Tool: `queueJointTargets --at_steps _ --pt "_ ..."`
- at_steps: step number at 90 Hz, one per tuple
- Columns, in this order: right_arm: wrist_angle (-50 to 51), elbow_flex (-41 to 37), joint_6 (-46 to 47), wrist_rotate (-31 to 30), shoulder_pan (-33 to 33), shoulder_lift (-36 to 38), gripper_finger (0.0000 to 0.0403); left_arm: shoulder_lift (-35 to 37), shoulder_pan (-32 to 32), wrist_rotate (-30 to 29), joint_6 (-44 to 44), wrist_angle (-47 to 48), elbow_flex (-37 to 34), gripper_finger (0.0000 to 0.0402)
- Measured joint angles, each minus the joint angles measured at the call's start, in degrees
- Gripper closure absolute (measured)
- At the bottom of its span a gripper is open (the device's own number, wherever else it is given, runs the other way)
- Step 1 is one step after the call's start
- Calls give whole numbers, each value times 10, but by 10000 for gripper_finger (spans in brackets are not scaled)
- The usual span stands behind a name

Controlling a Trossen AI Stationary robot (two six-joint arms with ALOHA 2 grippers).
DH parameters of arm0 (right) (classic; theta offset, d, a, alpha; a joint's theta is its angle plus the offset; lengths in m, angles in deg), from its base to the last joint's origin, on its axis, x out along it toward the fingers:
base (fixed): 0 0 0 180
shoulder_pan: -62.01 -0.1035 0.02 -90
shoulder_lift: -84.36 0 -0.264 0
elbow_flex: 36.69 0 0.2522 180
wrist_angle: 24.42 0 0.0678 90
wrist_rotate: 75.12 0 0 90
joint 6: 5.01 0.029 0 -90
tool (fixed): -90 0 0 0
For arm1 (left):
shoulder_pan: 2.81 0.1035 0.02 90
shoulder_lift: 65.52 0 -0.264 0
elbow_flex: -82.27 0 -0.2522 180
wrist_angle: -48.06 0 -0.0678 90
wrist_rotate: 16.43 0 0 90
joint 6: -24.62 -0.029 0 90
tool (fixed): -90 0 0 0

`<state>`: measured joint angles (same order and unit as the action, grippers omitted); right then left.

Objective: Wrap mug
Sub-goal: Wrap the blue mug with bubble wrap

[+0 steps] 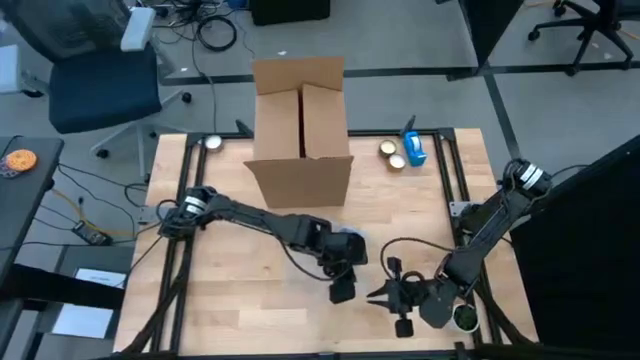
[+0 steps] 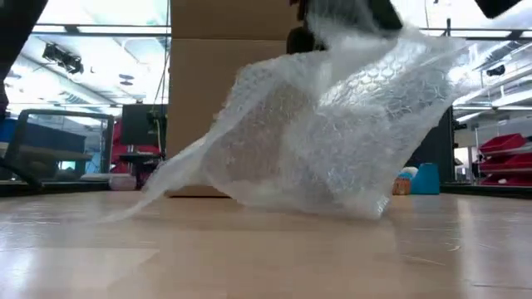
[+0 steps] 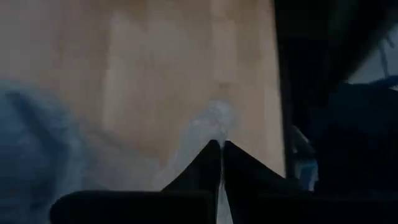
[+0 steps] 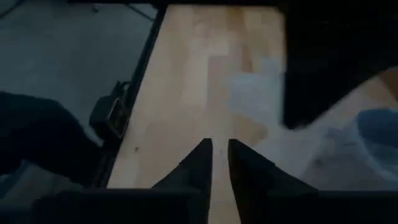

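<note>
A clear bubble wrap sheet (image 2: 332,116) rises like a tent from the table near its middle front. My left gripper (image 1: 341,288) is shut on it and shows as a dark shape (image 2: 345,12) at the sheet's top in the low view. A bluish round shape (image 1: 348,243) lies by the wrap; I cannot tell whether it is the mug. My right gripper (image 1: 393,296) stands just right of the wrap, over bare wood. Its fingers (image 4: 199,163) are a narrow gap apart with nothing between them. My left gripper pinches a thin edge of the bubble wrap (image 3: 214,124) between its two fingertips, coming from above. That part of the sheet is lifted. The rest slopes down, and its lower edge (image 2: 274,198) lies on the table.
An open cardboard box (image 1: 300,125) stands at the table's far middle. Small tins (image 1: 392,153) and a blue object (image 1: 413,148) sit at the far right. A dark green round thing (image 1: 463,318) lies at the near right corner. Bare wood shows at the near left.
</note>
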<state>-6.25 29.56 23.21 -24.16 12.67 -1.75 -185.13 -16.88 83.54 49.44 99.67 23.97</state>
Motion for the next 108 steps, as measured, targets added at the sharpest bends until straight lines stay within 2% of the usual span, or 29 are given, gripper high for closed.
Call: queueJointTargets --at_steps 22,41,54,65,76,89,98,108 --pt "108 0 101 2 0 0 286 2 4 -5 -7 5 0 402" --pt "113 0 121 -4 13 0 229 31 10 -54 -24 14 -1 402" --pt "116 0 142 -47 39 0 209 45 18 -78 -37 11 -1 402" --pt "114 0 149 -51 70 0 206 45 20 -81 -37 15 0 402" --pt "114 0 155 -29 103 0 212 45 20 -84 -37 28 -4 402" --pt "114 0 107 -12 132 0 239 45 20 -124 -30 54 -5 402" --pt "109 0 75 -9 149 0 282 45 20 -134 -21 61 -5 402" --pt "83 0 38 21 171 0 361 45 18 -143 -29 60 -5 402"
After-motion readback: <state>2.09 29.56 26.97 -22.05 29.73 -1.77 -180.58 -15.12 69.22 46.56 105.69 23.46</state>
